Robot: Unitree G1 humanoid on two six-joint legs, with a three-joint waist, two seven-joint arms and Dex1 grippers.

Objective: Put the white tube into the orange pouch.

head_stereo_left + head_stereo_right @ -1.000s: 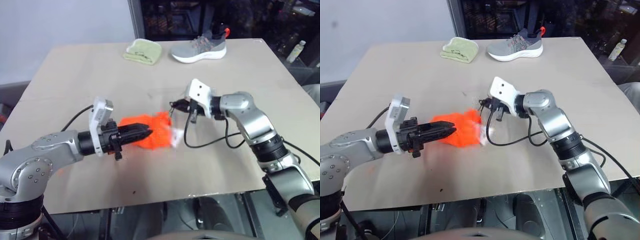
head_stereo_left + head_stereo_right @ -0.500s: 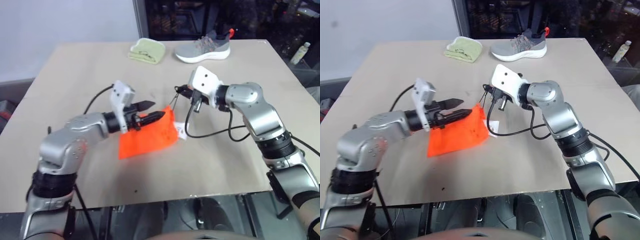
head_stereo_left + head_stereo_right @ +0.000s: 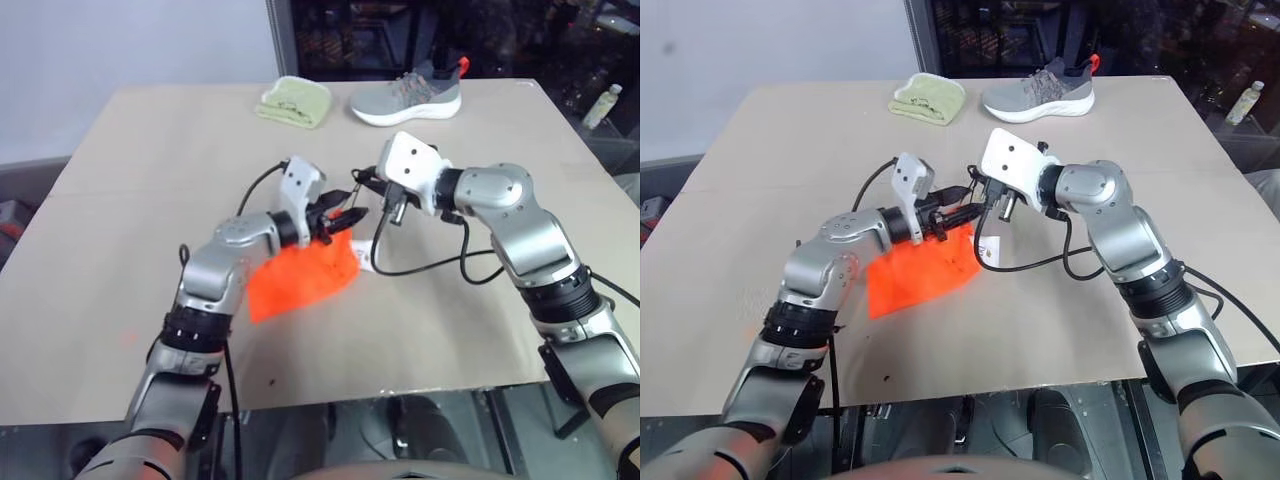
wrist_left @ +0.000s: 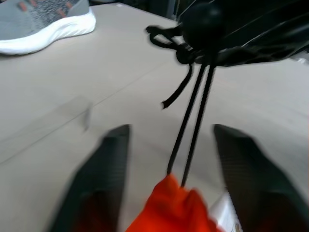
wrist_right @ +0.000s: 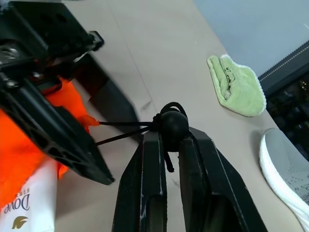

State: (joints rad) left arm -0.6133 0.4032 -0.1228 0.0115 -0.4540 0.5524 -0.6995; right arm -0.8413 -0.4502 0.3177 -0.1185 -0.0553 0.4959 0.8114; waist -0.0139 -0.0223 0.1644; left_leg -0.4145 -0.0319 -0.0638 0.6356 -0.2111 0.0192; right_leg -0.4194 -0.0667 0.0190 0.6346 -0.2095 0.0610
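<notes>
The right gripper (image 5: 166, 140) is pinched shut on the black cord (image 4: 193, 121) of the orange pouch (image 3: 300, 280), right at the little round black bead on the cord. It holds the cord up above the table (image 3: 150, 180), and two thin strands run tight from the bead down to the top corner of the pouch. The left gripper (image 4: 169, 145) is right next to it, pointing at the same spot. Its two black fingers (image 4: 108, 159) are spread apart, one on each side of the cord and of the pouch's top corner, and they do not pinch anything. The two grippers almost meet over the middle of the table. The orange pouch hangs from its top corner by the cord, and the rest of it slopes down and lies on the table under the left arm. The white tube (image 5: 24, 205) lies on the table right beside the pouch, on the side nearer the right arm. Part of it is tucked under the orange cloth, so I cannot tell if it is partly inside. It has small printed words on it. Far back on the table are a folded green cloth (image 3: 293, 101) and a gray shoe (image 3: 407, 95) with a white sole, side by side and well away from the grippers.
</notes>
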